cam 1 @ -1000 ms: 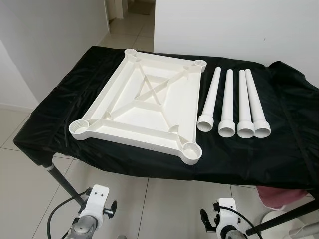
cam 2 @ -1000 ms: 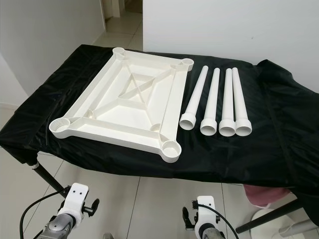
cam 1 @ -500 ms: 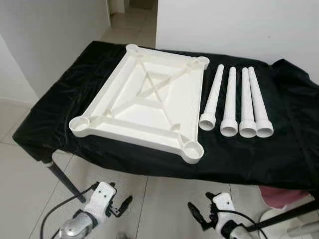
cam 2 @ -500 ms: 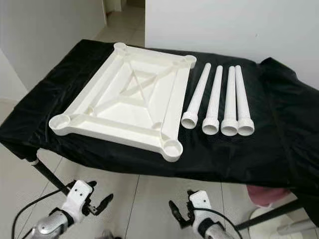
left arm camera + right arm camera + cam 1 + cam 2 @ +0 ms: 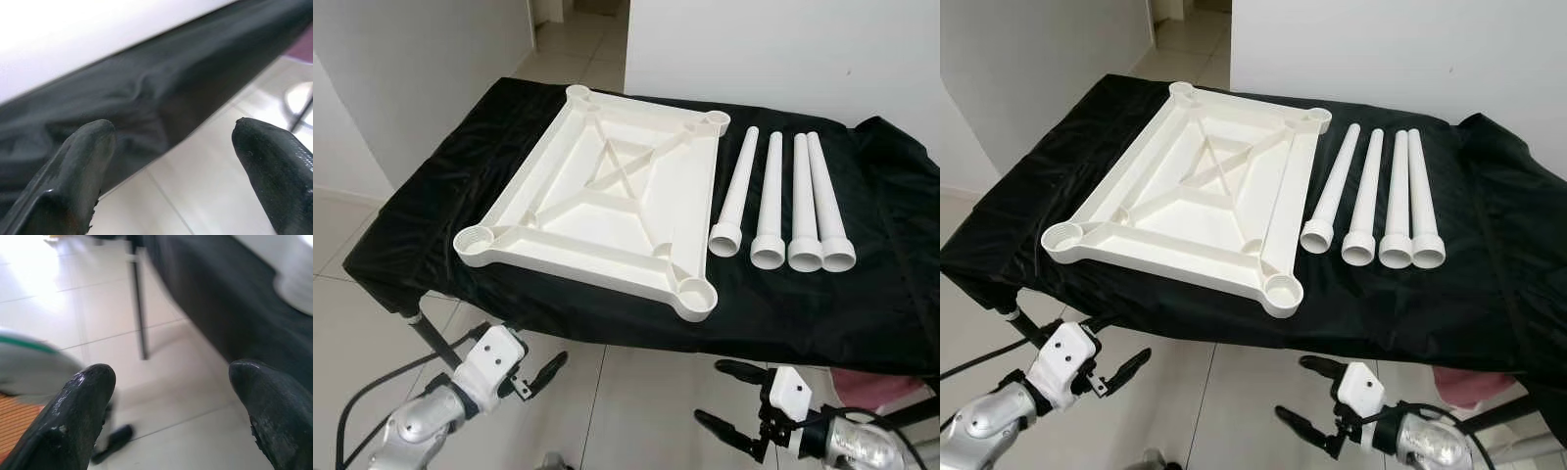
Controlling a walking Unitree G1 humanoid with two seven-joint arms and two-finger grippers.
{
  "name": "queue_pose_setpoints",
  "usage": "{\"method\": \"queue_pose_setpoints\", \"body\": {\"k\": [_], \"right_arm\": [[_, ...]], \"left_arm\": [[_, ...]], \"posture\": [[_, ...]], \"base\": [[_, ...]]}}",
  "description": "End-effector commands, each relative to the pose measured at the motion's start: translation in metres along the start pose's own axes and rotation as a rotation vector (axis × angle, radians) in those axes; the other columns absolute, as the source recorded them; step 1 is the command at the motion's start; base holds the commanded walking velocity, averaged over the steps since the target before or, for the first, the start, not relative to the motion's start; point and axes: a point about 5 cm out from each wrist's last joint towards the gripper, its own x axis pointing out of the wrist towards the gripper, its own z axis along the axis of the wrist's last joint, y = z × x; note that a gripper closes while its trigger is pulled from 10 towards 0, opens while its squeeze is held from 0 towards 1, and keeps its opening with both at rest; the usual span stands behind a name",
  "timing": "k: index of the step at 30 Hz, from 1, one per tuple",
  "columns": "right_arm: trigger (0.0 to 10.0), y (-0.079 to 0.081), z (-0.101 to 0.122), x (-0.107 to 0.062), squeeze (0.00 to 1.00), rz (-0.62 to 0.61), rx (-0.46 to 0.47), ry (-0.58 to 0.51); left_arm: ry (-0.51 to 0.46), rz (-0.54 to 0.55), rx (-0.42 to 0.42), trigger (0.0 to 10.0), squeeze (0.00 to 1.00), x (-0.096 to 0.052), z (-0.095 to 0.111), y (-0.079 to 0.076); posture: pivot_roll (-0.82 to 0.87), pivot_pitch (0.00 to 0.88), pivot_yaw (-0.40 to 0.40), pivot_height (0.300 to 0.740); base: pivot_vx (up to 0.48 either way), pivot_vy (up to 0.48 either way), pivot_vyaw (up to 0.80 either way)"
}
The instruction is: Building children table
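A white plastic tabletop (image 5: 607, 196) lies upside down on a black cloth-covered table (image 5: 440, 196), with round leg sockets at its corners. Several white tube legs (image 5: 771, 201) lie side by side to its right, wide ends toward me. Both grippers hang below the table's front edge, over the floor. My left gripper (image 5: 533, 377) is open and holds nothing; its fingers (image 5: 73, 176) face the hanging cloth. My right gripper (image 5: 724, 397) is open too, its fingers (image 5: 78, 406) spread wide and pointing toward my left.
The black cloth (image 5: 146, 93) drapes over the front edge. A slanted metal table leg (image 5: 431, 338) stands below the left corner, seen also as the table leg (image 5: 138, 308). A pink object (image 5: 871, 387) sits low at the right. White walls stand behind the table and to the left.
Both arms have risen and swung outward, bringing their black fingers into sight. The right gripper has turned, so both its fingers now show. The head camera has shifted slightly; the parts lie where they were.
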Motion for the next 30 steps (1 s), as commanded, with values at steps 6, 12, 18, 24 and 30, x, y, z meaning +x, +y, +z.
{"method": "queue_pose_setpoints", "body": {"k": [6, 12, 18, 24, 30], "right_arm": [[10.0, -0.027, 0.047, -0.005, 0.0, -0.089, -0.008, -0.187], [10.0, -0.044, 0.063, -0.006, 0.0, -0.195, 0.022, -0.281], [10.0, -0.088, 0.09, 0.011, 0.0, -0.554, 0.123, -0.48], [10.0, -0.112, 0.094, 0.016, 0.0, -0.781, 0.181, -0.495], [10.0, -0.131, 0.085, 0.02, 0.0, -1.002, 0.256, -0.42]], "left_arm": [[-0.115, -0.23, -0.016, 10.0, 0.0, 0.001, 0.042, 0.012], [-0.167, -0.161, -0.03, 10.0, 0.0, 0.001, 0.061, 0.027], [-0.339, 0.145, -0.058, 10.0, 0.0, 0.005, 0.098, 0.085], [-0.348, 0.295, -0.105, 10.0, 0.0, 0.018, 0.098, 0.101], [-0.316, 0.396, -0.13, 10.0, 0.0, 0.039, 0.095, 0.105]], "posture": [[0.01, 0.023, -0.019, 0.74], [0.01, 0.018, -0.021, 0.74], [0.02, 0.0, -0.026, 0.74], [0.02, 0.0, -0.024, 0.74], [0.0, 0.0, -0.019, 0.74]], "base": [[0.0, 0.0, 0.0], [0.0, 0.0, 0.0], [0.0, 0.0, 0.0], [0.0, 0.0, 0.0], [0.0, 0.0, 0.0]]}}
